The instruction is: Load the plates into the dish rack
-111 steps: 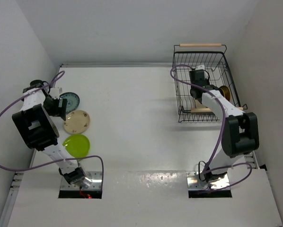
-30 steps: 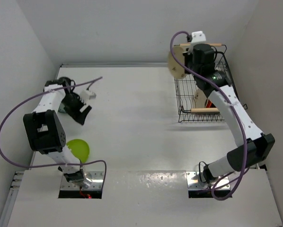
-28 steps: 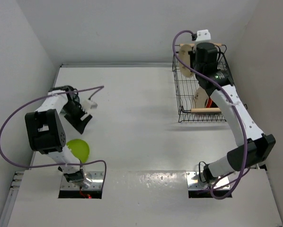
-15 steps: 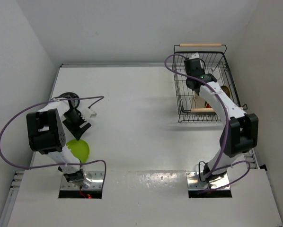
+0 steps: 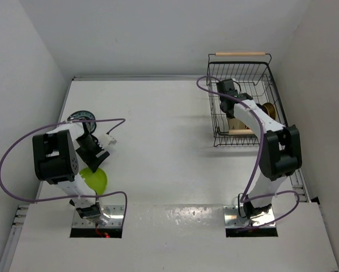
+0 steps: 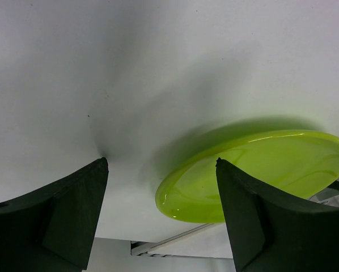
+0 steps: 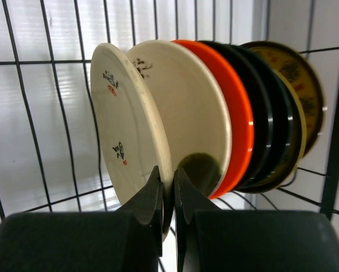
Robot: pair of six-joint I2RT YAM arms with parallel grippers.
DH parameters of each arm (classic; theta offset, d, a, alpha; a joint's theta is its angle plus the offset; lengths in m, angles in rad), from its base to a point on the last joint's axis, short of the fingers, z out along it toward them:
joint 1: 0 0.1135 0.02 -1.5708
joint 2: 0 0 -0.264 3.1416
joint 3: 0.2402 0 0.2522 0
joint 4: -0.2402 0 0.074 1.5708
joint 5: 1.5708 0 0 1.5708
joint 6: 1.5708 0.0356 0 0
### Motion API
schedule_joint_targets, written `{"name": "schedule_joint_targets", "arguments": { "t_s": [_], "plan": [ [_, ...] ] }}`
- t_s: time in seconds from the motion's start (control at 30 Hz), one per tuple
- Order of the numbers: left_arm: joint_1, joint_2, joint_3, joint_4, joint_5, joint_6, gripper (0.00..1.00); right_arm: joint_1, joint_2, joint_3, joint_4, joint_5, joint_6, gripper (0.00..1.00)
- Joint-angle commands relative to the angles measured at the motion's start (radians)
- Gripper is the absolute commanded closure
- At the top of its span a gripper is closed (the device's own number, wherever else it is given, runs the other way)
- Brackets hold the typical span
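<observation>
The lime green plate (image 5: 94, 179) lies flat at the near left of the table. My left gripper (image 5: 94, 154) hovers just beyond it, open and empty. In the left wrist view the plate (image 6: 260, 170) lies ahead between the spread fingers of that gripper (image 6: 161, 164). The teal patterned plate (image 5: 80, 117) lies further back. My right gripper (image 5: 231, 105) is down inside the dish rack (image 5: 214, 102). In the right wrist view this gripper (image 7: 168, 182) is shut on the rim of the beige plate (image 7: 127, 122), which stands upright beside the cream plate with the dark patch (image 7: 192, 113), the orange (image 7: 241, 122), black (image 7: 267, 113) and brown-gold plates (image 7: 297, 85).
The rack's wooden handles (image 5: 240, 54) are at its far and near ends. White walls close in at the left, back and right. The left arm's purple cable (image 5: 56, 127) loops over the left of the table.
The beige plate went from the left of the table, through the air in my right gripper, down into the rack. My left gripper moved nearer, from the teal plate to the lime one.
</observation>
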Motion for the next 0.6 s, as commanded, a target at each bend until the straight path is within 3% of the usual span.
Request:
{"name": "schedule_joint_targets", "arguments": {
  "t_s": [0.0, 0.17, 0.27, 0.3, 0.37, 0.4, 0.57],
  "plan": [
    [0.011, 0.008, 0.005, -0.004, 0.009, 0.019, 0.19, -0.003, 0.012, 0.016, -0.002, -0.011, 0.070, 1.00],
    [0.020, 0.008, 0.005, -0.004, 0.009, 0.019, 0.19, -0.002, 0.018, 0.020, -0.014, -0.020, 0.074, 1.00],
    [0.020, 0.018, -0.005, -0.004, 0.009, 0.019, 0.20, -0.003, 0.031, 0.036, -0.041, -0.032, 0.074, 0.85],
    [0.020, 0.018, -0.005, -0.004, 0.009, 0.019, 0.20, -0.003, 0.034, 0.047, -0.063, -0.029, 0.074, 0.72],
    [0.020, 0.018, -0.014, -0.004, 0.018, 0.031, 0.23, -0.003, 0.029, 0.059, -0.071, -0.029, 0.072, 0.59],
    [0.020, 0.018, -0.014, -0.015, 0.018, 0.043, 0.26, -0.003, 0.009, 0.062, -0.065, -0.025, 0.067, 0.47],
    [0.020, 0.028, -0.023, -0.046, 0.018, 0.074, 0.40, -0.003, -0.031, 0.096, -0.066, -0.035, 0.026, 0.29]
  ]
}}
